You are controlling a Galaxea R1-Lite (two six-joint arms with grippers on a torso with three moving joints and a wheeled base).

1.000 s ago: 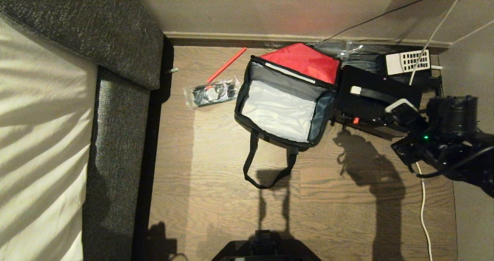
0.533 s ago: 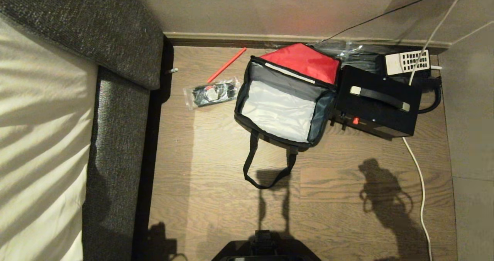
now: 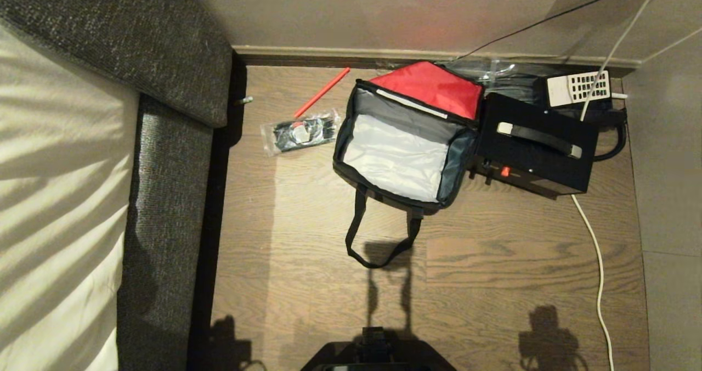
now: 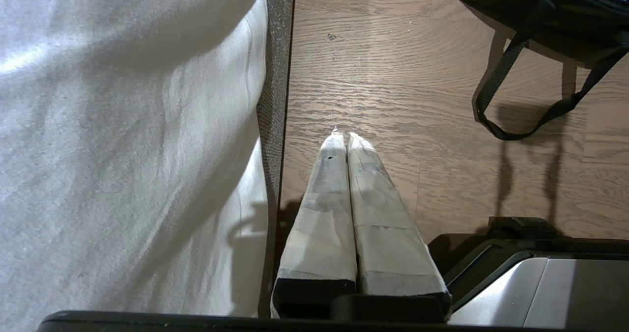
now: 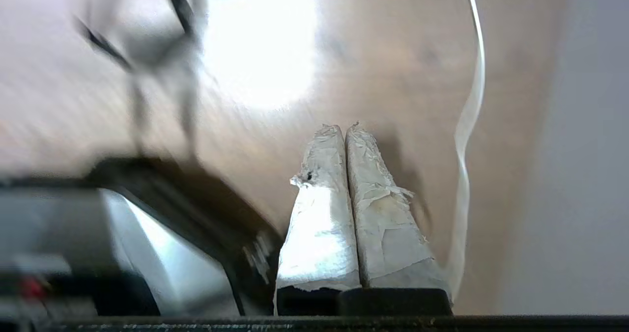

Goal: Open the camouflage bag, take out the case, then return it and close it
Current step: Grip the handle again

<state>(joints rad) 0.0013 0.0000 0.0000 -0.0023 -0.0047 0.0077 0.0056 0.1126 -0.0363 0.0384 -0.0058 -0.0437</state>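
My case (image 3: 535,145) lies at three o'clock of the gaping camouflage bag (image 3: 400,149), probably awaiting return; both grippers (image 4: 342,135) (image 5: 340,126) pressed together, empty.

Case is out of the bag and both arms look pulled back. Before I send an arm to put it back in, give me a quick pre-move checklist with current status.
1. Camouflage bag open, red flap folded back: ok.
2. Bag interior free of other items, pale lining showing: ok.
3. Case on the floor, right of the bag and against its side, strap handle up: ok.
4. Strap handle unobstructed: ok.
5. Left pincer shut, empty, parked beside the bed: not ok for grasping.
6. Right pincer shut, empty, above the floor near the white cable: open it first, not ok.
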